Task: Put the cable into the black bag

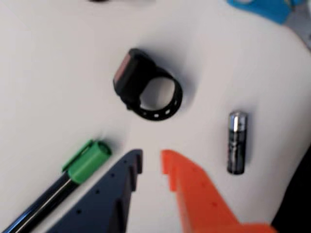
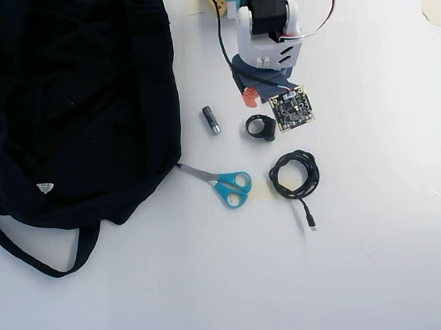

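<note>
Pincer [image 1: 151, 160] parted, empty; cable [image 2: 294, 174] beyond black ring clip [image 1: 148, 86].

Matt cloth black bag [image 2: 76, 100], glossy battery [image 1: 237, 142] probably metal, smooth white table [image 2: 383, 259].

light: bright, even | shadows: faint, soft | wrist view: gripper fingers blurred | overhead view: sharp, table washed out
</note>
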Robot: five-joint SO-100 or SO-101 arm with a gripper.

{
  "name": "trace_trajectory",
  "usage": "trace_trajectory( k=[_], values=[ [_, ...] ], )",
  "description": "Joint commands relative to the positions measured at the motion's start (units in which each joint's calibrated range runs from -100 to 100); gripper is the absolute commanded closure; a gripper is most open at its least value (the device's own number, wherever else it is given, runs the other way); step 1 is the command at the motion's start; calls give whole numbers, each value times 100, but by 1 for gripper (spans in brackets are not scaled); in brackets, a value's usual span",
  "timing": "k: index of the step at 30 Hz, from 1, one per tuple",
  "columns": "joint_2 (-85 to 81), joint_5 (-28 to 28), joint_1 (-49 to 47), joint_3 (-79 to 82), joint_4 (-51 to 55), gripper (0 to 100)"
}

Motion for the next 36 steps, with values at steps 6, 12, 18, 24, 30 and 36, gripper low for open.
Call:
trace_trajectory(
  k=[6, 12, 18, 24, 30, 36],
  values=[
    [560, 144, -97, -989, -93, 81],
    [1158, 207, -269, -1771, -93, 80],
    [1780, 212, -351, -2499, -93, 80],
    [2361, 327, -404, -3110, -93, 80],
    [2793, 333, -486, -3469, -93, 80],
    [3158, 521, -508, -3730, -248, 80]
  ],
)
